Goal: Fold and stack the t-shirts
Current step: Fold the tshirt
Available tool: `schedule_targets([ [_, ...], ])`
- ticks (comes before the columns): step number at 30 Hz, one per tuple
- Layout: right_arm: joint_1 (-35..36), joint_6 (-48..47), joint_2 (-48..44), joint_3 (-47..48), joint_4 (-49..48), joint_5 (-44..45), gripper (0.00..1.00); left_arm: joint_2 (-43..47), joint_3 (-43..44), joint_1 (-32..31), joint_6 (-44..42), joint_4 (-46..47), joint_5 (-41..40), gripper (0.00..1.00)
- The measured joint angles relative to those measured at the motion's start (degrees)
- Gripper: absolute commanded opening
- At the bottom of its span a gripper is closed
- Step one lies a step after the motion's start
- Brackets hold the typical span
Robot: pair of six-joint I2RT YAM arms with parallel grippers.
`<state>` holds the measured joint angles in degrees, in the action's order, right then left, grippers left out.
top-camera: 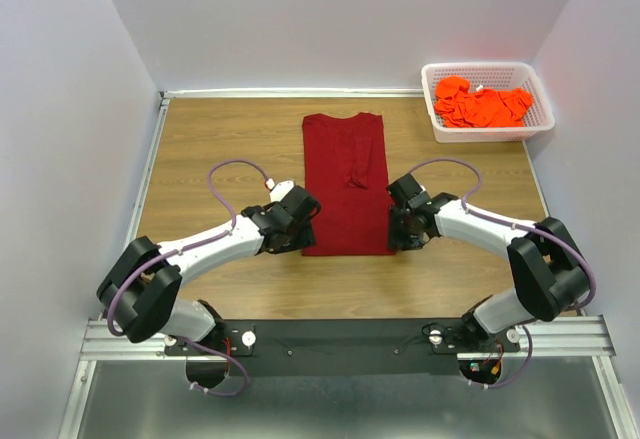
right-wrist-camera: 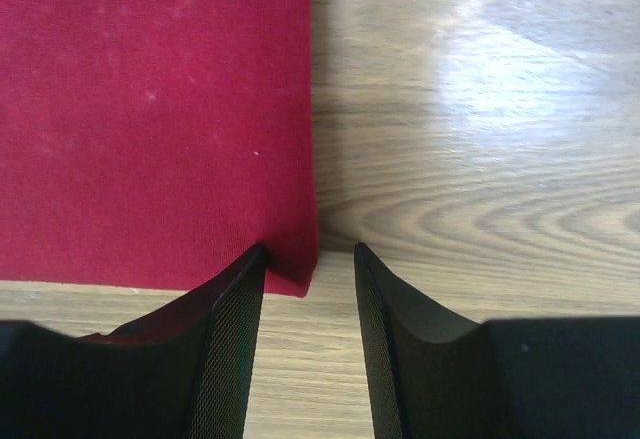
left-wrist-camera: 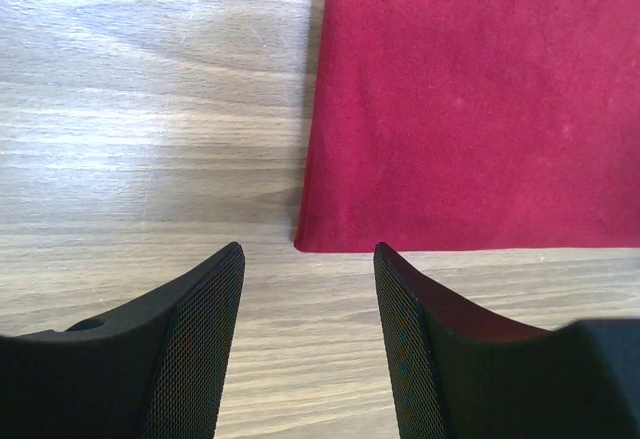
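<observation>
Left gripper (left-wrist-camera: 310, 344) is right up in its wrist cam, fingers spread with nothing but bare wood between them. The near left corner of the maroon t-shirt (left-wrist-camera: 470, 99) sits just ahead of that gap, not touching. Right gripper (right-wrist-camera: 310, 334) has its jaws apart too, a bit narrower, with the shirt's near right corner poking right at the mouth of the gap and one finger (right-wrist-camera: 225, 349) overlapping the hem. It's not clamped on it as far as I can see. From above, the shirt lies flat as a long narrow strip in the middle of the table (top-camera: 220, 139). There's plenty of bare wood on either side, and white walls (top-camera: 70, 109) box the table in. The white mesh basket (top-camera: 490, 135) is way off in the far right corner with orange t-shirts (top-camera: 482, 106) heaped inside, well apart from both arms.
</observation>
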<state>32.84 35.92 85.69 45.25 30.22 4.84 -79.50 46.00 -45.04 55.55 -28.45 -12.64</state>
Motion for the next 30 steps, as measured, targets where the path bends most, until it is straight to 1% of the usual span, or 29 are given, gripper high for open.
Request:
schedule_targets([
  [3,0.81,0.31,1.18,0.98,-0.04,0.04,0.48,-0.22,0.0,0.0,-0.37,0.0,-0.35,0.63],
  [7,2.14,1.53,2.73,1.95,-0.44,0.17,0.39,-0.35,0.0,0.0,-0.9,-0.02,-0.57,0.63],
  [8,2.27,1.92,3.02,1.95,-0.66,0.15,0.35,-0.37,0.0,0.0,-1.07,-0.02,-0.63,0.63],
  [9,2.45,2.54,3.28,1.92,-0.9,0.15,0.33,-0.39,0.0,0.0,-1.2,-0.04,-0.68,0.63],
  [10,2.49,3.17,3.48,1.7,-1.16,-0.07,0.26,-0.42,0.0,0.0,-1.27,-0.04,-0.68,0.63],
  [13,2.58,4.5,3.69,1.22,-2.21,-0.92,0.14,-0.46,0.0,0.0,-1.53,-0.2,-0.83,0.63],
  [14,2.62,5.01,3.67,0.98,-2.67,-1.18,0.06,-0.46,0.0,0.02,-1.57,-0.24,-0.9,0.63],
  [15,2.67,5.33,3.65,0.85,-3.08,-1.31,0.02,-0.48,0.0,0.0,-1.66,-0.31,-0.96,0.63],
  [17,2.69,5.57,3.52,0.74,-3.32,-1.38,0.01,-0.59,0.04,0.0,-1.77,-0.39,-1.11,0.64],
  [18,2.69,5.66,3.48,0.7,-3.39,-1.4,0.01,-0.76,0.09,0.02,-1.84,-0.39,-1.16,0.66],
  [19,2.69,5.66,3.45,0.7,-3.39,-1.38,0.01,-1.07,0.2,0.0,-2.05,-0.39,-1.16,0.66],
  [27,2.71,5.44,3.19,0.59,-3.48,-1.38,0.01,-4.17,1.99,0.02,-2.54,-0.44,-1.29,0.66],
  [30,2.73,5.18,3.15,0.52,-3.61,-1.38,0.01,-5.38,2.67,0.02,-2.6,-0.46,-1.77,0.64],
])
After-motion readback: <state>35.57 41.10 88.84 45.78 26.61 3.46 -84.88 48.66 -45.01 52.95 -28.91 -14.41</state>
